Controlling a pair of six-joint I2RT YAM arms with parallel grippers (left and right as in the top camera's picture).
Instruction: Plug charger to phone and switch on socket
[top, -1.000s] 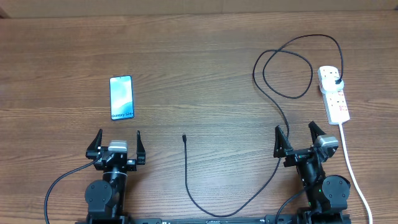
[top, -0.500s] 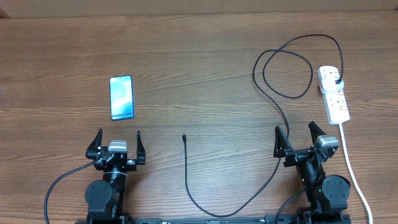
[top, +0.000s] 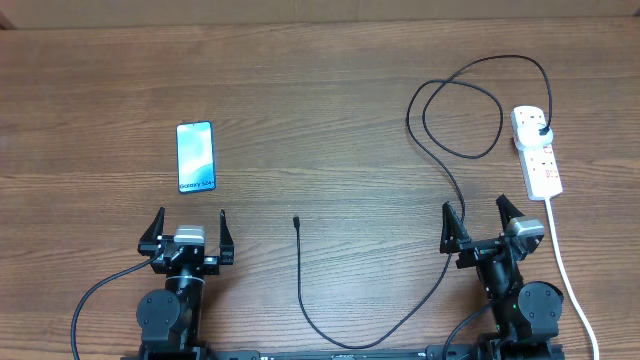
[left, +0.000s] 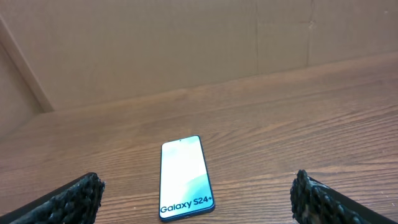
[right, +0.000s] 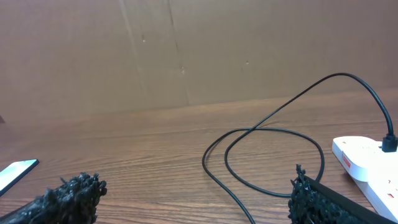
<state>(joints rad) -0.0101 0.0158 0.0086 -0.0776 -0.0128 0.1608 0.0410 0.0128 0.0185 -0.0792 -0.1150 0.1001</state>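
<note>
Nothing has moved since a second ago: both arms, the cable and the handset lie as they did.

From overhead, the left gripper (top: 190, 218) sits at the table's (top: 320, 90) 7 o'clock edge with its jaws spread wide and nothing between them. The phone (top: 195, 157) lies flat at its 12 o'clock, near but apart, screen up and lit light blue. In the left wrist view the "Galaxy S24+" end faces the fingers (left: 71, 202).

The right gripper (top: 475, 206), at the 5 o'clock edge, is likewise spread wide and empty. The socket (top: 537, 150) lies between its 1 and 2 o'clock, with red switches on top and a thick white cord (top: 565, 270) trailing toward 6 o'clock. The charger (top: 460, 100) has its plug head (top: 541, 131) seated in the strip's middle outlet. Its cable loops out toward 10 o'clock of this gripper, runs close past the gripper's 9 o'clock finger, and whether it touches cannot be told. It then curves along the near edge and ends in the connector tip (top: 296, 221), at 3 o'clock of the left gripper and well apart from the handset.

The surface is brown wood-grain board. A plain cardboard wall (left: 186, 43) stands behind it.
</note>
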